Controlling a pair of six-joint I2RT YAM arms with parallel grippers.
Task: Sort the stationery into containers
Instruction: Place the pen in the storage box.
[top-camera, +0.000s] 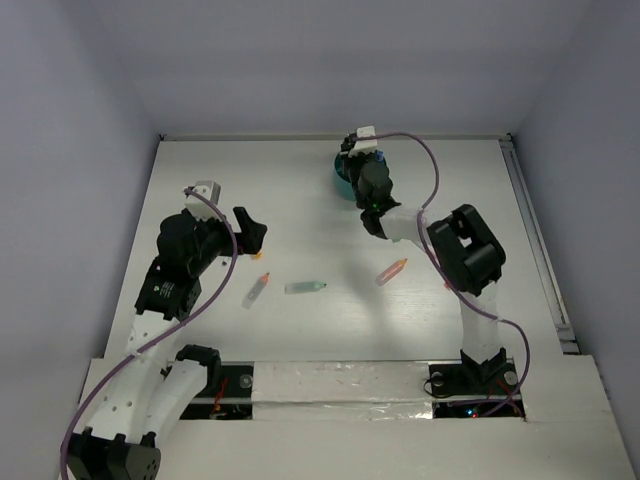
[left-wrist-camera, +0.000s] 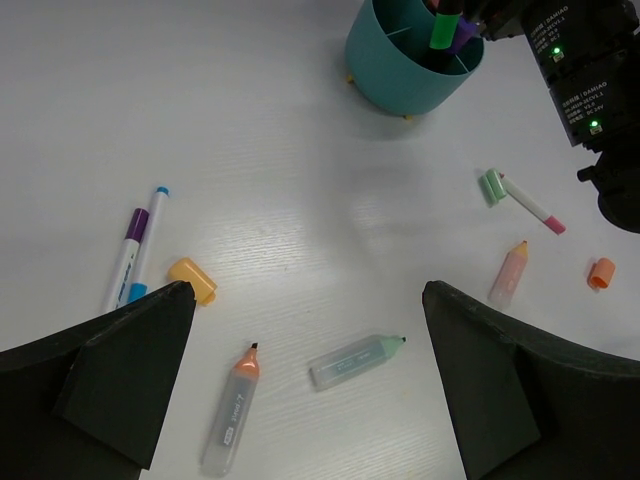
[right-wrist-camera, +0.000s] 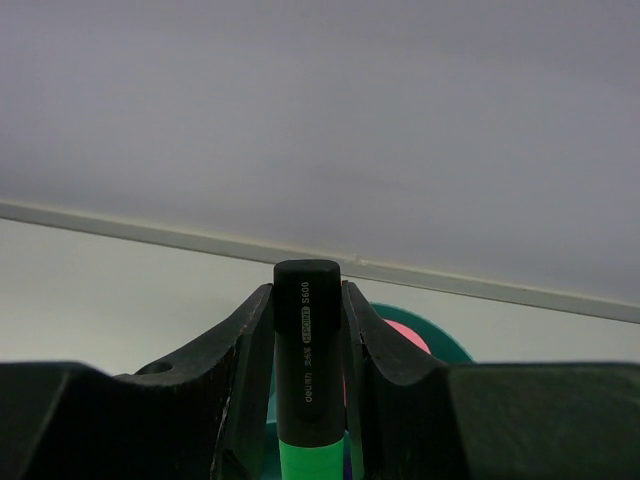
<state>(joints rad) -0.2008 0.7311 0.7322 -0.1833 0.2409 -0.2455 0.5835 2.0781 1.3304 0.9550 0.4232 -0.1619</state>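
My right gripper (top-camera: 362, 162) is over the round teal organiser (top-camera: 344, 178), shut on a black highlighter with a green cap (right-wrist-camera: 307, 350) held upright. In the left wrist view its green cap points down into the organiser (left-wrist-camera: 400, 75) beside a purple pen. My left gripper (left-wrist-camera: 310, 370) is open and empty above the table. Below it lie a mint highlighter (left-wrist-camera: 355, 362) and an orange highlighter (left-wrist-camera: 232, 410). A pink highlighter (left-wrist-camera: 508, 272), a pink pen with a green cap (left-wrist-camera: 525, 200), two orange caps (left-wrist-camera: 192, 280) and purple and blue pens (left-wrist-camera: 130, 255) lie around.
The right arm (left-wrist-camera: 585, 90) stands at the organiser's right side. In the top view the orange (top-camera: 256, 290), mint (top-camera: 305, 287) and pink (top-camera: 391, 271) highlighters lie mid-table between the arms. White walls enclose the table on three sides.
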